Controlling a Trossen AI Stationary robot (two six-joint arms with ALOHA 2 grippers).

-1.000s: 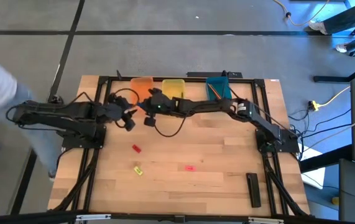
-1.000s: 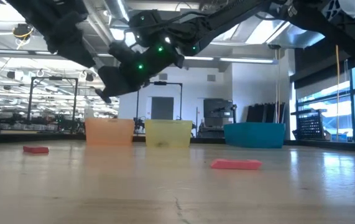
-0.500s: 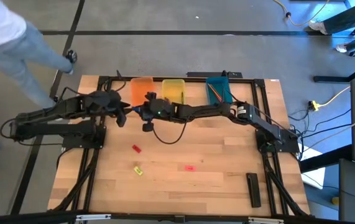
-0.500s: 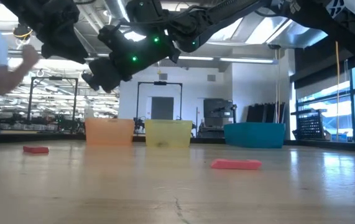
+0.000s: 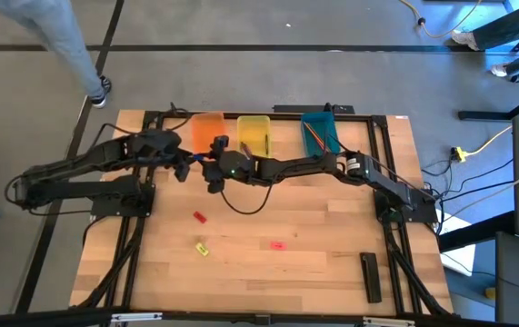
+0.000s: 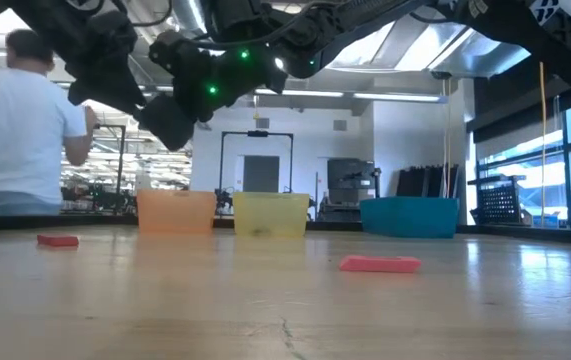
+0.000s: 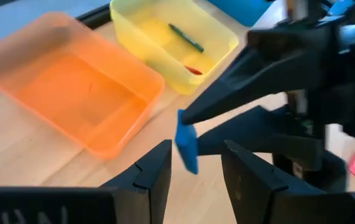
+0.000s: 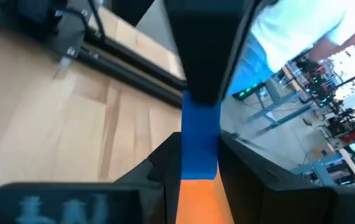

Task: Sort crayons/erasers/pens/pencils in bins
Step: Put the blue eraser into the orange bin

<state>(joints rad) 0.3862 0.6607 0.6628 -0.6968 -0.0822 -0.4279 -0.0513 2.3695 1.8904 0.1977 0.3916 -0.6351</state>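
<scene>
My right gripper (image 5: 204,164) is shut on a small blue eraser (image 7: 187,148), high above the table in front of the orange bin (image 5: 206,130). My left gripper (image 5: 184,165) faces it, open, one finger on each side of the eraser's free end (image 7: 191,163). The yellow bin (image 5: 253,130) holds a dark green crayon (image 7: 186,38) and a reddish one (image 7: 193,70). The teal bin (image 5: 318,127) holds an orange pencil. A red eraser (image 5: 198,216), a yellow eraser (image 5: 203,248) and a pink eraser (image 5: 277,244) lie flat on the table. My right gripper pinches the blue eraser's near end (image 8: 199,163) between its two fingers, coming roughly level from the table's right. The eraser sticks out past the fingertips toward my left gripper, lifted clear of the table. My left gripper's fingers (image 7: 155,167) flank the eraser's free end; whether they touch it, I cannot tell.
A long black flat bar (image 5: 371,275) lies near the table's front right. The three bins stand in a row along the far edge. A person in a white shirt (image 6: 25,130) is beyond the table's far left corner.
My left gripper has turned to face my right gripper. My right gripper has carried the blue eraser a little toward the table's left, up to the left fingers. The person has walked away past the far left corner.
</scene>
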